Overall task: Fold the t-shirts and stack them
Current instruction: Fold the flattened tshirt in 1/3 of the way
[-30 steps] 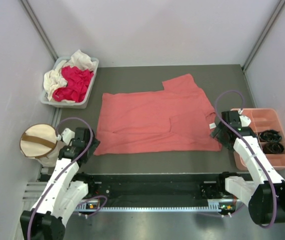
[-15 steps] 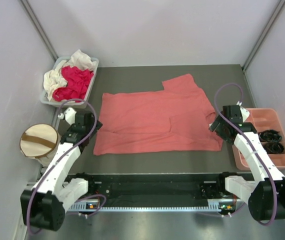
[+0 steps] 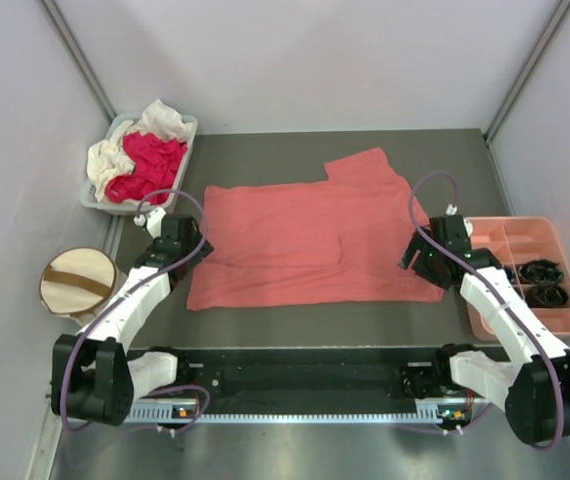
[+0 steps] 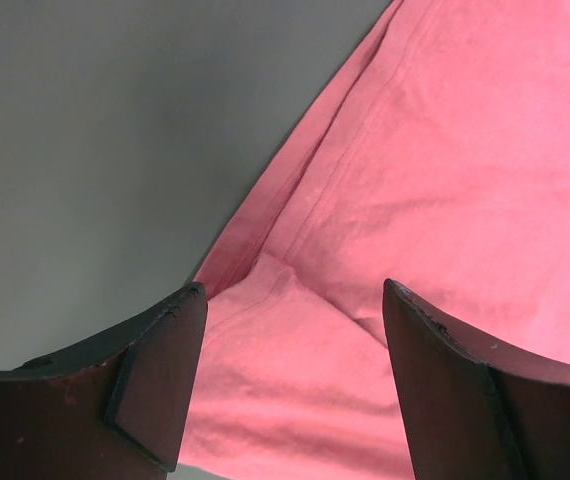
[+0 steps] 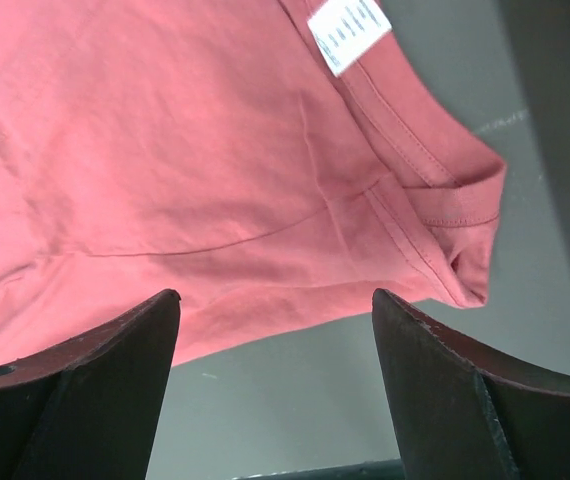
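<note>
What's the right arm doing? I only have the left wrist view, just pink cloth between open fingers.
Observer: The right gripper is open above the near right corner of the salmon-pink shirt, close to its white neck label.
Operator: Are any more shirts waiting?
Observer: Yes, a magenta-red shirt and a cream-white shirt lie bunched in a grey bin at the far left of the table.
</note>
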